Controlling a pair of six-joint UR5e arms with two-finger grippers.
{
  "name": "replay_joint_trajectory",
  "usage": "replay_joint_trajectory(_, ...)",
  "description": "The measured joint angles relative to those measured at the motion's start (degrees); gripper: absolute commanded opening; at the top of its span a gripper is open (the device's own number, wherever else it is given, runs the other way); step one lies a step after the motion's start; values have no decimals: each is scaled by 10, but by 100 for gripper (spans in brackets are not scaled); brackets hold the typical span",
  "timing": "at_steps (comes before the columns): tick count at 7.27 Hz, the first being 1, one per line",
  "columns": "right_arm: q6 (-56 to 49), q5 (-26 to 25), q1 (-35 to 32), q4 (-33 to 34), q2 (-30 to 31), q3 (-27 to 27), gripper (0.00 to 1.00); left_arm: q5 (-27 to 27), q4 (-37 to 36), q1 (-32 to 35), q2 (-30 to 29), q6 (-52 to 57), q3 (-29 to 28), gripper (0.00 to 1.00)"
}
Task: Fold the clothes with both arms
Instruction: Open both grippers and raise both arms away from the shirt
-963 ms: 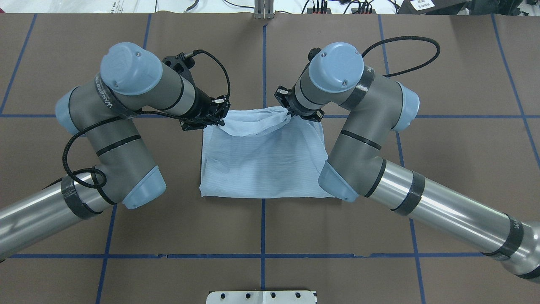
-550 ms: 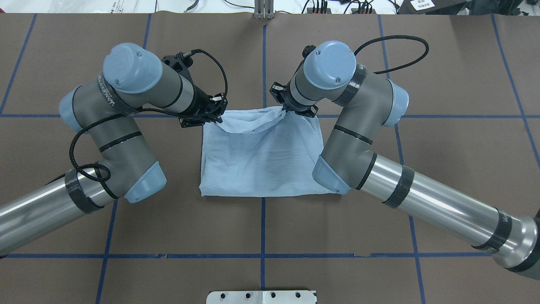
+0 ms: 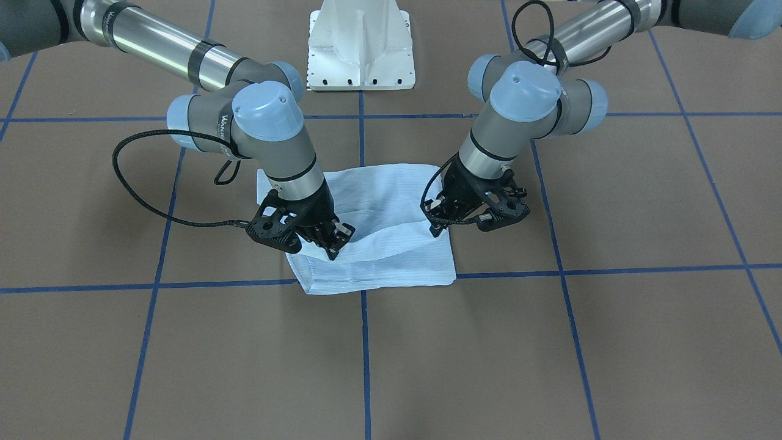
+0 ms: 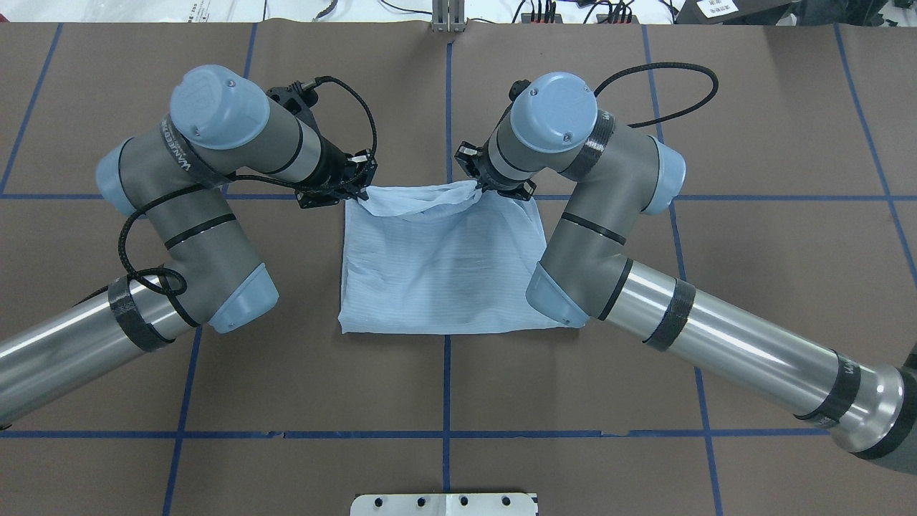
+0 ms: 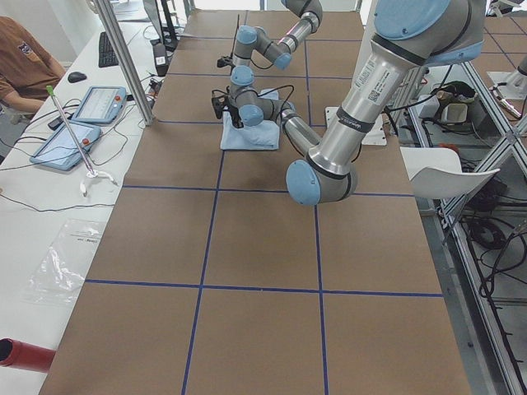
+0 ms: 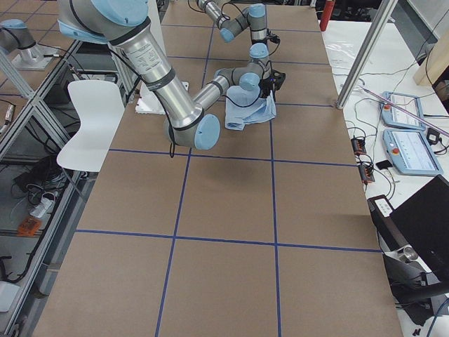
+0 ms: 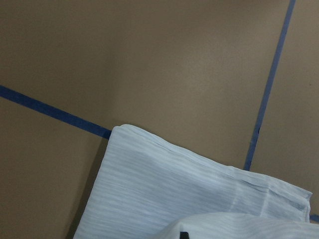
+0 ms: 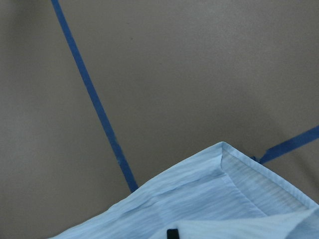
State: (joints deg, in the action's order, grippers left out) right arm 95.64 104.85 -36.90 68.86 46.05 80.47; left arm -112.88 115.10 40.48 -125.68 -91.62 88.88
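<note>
The light-blue striped shirt point(image 4: 444, 272) lies folded into a rectangle at the middle of the brown table. My left gripper point(image 4: 360, 192) is shut on the upper layer at the shirt's far left corner. My right gripper point(image 4: 476, 188) is shut on the same layer further along the far edge. The cloth between them sags in a loose raised fold. In the front view the left gripper point(image 3: 435, 230) is on the right and the right gripper point(image 3: 333, 252) on the left, both low over the shirt point(image 3: 391, 260). Each wrist view shows shirt point(image 7: 159, 189) point(image 8: 209, 199) beneath the held edge.
The white pedestal point(image 3: 360, 55) stands at the robot's side of the table. Blue tape lines point(image 4: 446, 387) grid the brown cover. Both elbows hang close to the shirt's sides. Tablets point(image 5: 86, 107), cables and a seated person are beside the table's far long edge.
Both grippers have moved a little away from the robot and leftward in the overhead view with the held edge. The raised fold now reaches the shirt's far edge and looks flatter.
</note>
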Motion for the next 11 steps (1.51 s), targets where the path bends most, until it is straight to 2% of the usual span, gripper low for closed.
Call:
replay_joint_trajectory(1,1,1,0,-17,0,-9,100,0,1,0,0,-2,-2,99)
replay_joint_trajectory(4,2,10,-3,-46,1,-28,100,-2,-7,19,-13,-7,-2,100)
replay_joint_trajectory(7,-49,51,-32,-42,15,-23,100,-13,-9,48,9,14,11,100)
replay_joint_trajectory(9,-168,84,-91,-28,69,9,100,-15,-9,69,74,102,79,100)
replay_joint_trajectory(11,-354,106,-162,57,110,46,100,-19,-9,121,151,225,125,100)
